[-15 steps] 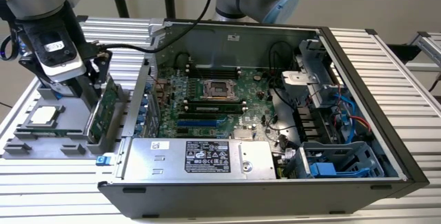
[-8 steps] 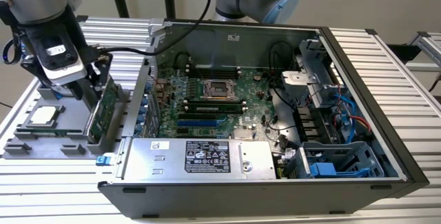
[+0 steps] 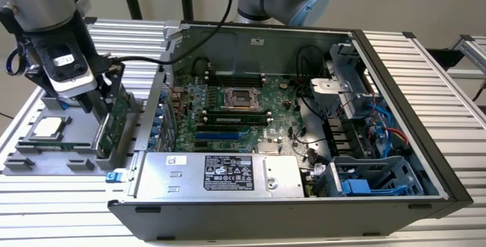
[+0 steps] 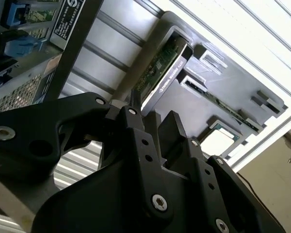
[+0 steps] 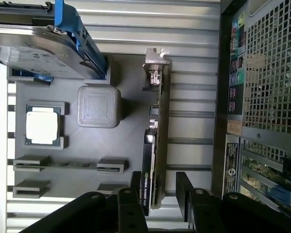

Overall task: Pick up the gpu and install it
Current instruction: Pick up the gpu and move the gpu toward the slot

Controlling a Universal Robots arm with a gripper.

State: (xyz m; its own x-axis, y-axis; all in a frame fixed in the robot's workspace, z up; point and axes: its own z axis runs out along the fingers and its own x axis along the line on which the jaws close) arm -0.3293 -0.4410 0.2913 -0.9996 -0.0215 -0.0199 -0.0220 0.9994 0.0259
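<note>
The gpu (image 5: 155, 141) stands on edge in a slot of the grey holder tray (image 5: 87, 160), its silver end bracket (image 5: 156, 63) at one end. In the exterior view its green board (image 3: 119, 116) faces the computer case. My gripper (image 5: 159, 187) is open and straddles the card around its middle, one black finger (image 5: 136, 184) on the cooler side and the other on the board side, with a small gap left. In the second wrist view the gripper (image 4: 157, 127) sits over the card's edge (image 4: 161, 73).
The open computer case (image 3: 395, 59) lies on the exterior view's right, motherboard (image 3: 243, 116) exposed, power supply (image 3: 220, 173) in front. On the tray are a square silver CPU chip (image 5: 41, 125), a grey block (image 5: 98, 107) and a hard drive in a blue frame (image 5: 39, 48).
</note>
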